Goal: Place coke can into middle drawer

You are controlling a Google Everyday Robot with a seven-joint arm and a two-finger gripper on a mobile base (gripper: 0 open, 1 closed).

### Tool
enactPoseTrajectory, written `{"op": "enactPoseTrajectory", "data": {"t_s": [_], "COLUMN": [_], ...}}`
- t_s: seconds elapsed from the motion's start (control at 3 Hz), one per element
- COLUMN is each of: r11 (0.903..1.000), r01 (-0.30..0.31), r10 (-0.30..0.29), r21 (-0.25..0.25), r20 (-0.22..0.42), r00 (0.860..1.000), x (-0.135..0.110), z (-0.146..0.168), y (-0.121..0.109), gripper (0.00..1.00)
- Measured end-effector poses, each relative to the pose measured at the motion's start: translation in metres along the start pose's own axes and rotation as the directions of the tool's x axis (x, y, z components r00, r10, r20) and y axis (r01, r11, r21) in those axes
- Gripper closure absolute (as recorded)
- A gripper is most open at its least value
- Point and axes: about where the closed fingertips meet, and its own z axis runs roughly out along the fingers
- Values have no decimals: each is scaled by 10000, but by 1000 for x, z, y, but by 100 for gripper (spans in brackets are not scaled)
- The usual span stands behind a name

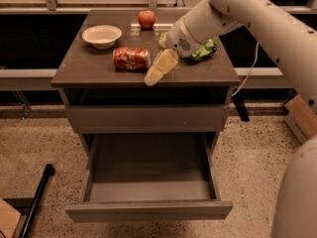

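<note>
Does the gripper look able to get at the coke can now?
Probably yes. The gripper hangs close beside the coke can, which lies on its side on the cabinet top, with nothing between them.
</note>
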Motion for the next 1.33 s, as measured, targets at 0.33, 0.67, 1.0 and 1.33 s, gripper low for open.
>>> {"op": "enactPoseTrajectory", "data": {"t_s": [0.33,0.67,1.0,1.33], "r11": [9999,9992,9987,9976], "r01": [-161,-399,-490,-654], "r10": [163,405,501,679], "r21": [-46,-88,-122,-241], "r20": [480,889,1076,1255], "r00": [9987,9952,9929,9898], "x": [-7,-5,-3,-1], "z": [28,63,80,97], "y": [-17,-42,-57,-72], "gripper": [0,0,0,19]}}
